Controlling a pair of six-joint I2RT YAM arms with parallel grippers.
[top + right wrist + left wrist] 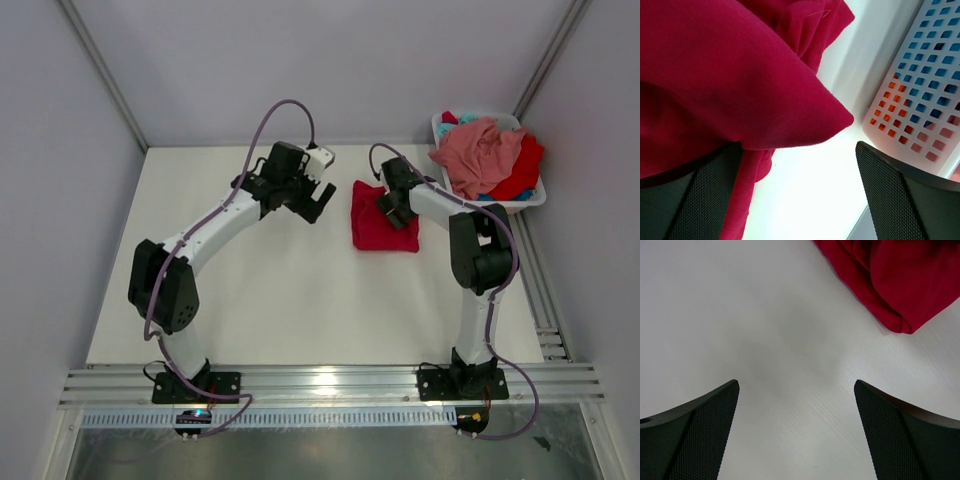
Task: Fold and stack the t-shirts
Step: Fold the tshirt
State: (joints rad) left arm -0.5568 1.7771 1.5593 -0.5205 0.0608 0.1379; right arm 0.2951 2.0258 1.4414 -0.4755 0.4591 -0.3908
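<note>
Red t-shirt folded on table, top view centre; right claw over its 3 o'clock edge, left claw apart at 9 o'clock. Heaped t-shirts in basket, 1 o'clock. Left wrist: claw wide open, empty. Right wrist: claw wide open over red cloth, nothing clamped.

The right arm hides part of the folded red t-shirt on the table. The left wrist view cuts that shirt off at its top edge. In the basket, the teal t-shirt lies mostly buried.
</note>
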